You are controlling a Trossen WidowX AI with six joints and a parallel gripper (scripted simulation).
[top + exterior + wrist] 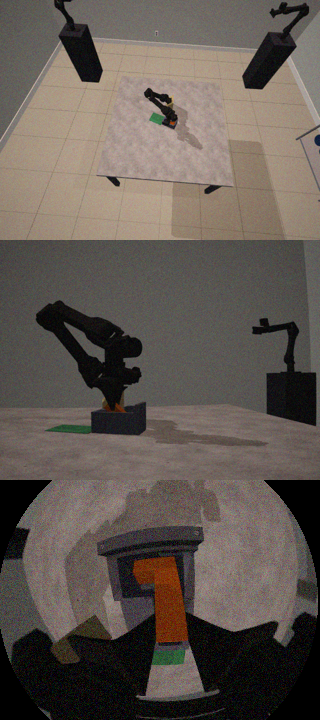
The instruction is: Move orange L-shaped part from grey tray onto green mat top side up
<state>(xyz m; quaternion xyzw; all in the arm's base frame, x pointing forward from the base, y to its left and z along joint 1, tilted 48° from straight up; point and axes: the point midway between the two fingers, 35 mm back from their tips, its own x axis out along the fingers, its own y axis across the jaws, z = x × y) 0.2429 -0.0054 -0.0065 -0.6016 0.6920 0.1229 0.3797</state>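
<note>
The orange L-shaped part [172, 122] [120, 408] [170, 600] is tilted in the grey tray [169, 126] [117, 423] [150, 535]. Its L-shaped end is low in the pocket and its straight end is raised above the tray's rim. My gripper [112, 409] [169, 616] is shut on the raised end, one finger on each side, pointing down. In the top view the arm hides most of the fingers. The green mat [156, 118] [69, 428] [168, 657] lies flat beside the tray with nothing on it.
A yellowish piece [170, 104] [122, 396] [91, 629] stands behind the tray in the exterior view, close to my arm. The tray has a raised wall at the end away from the mat. Two other arms stand on dark pedestals [82, 56] [268, 62] beyond the table.
</note>
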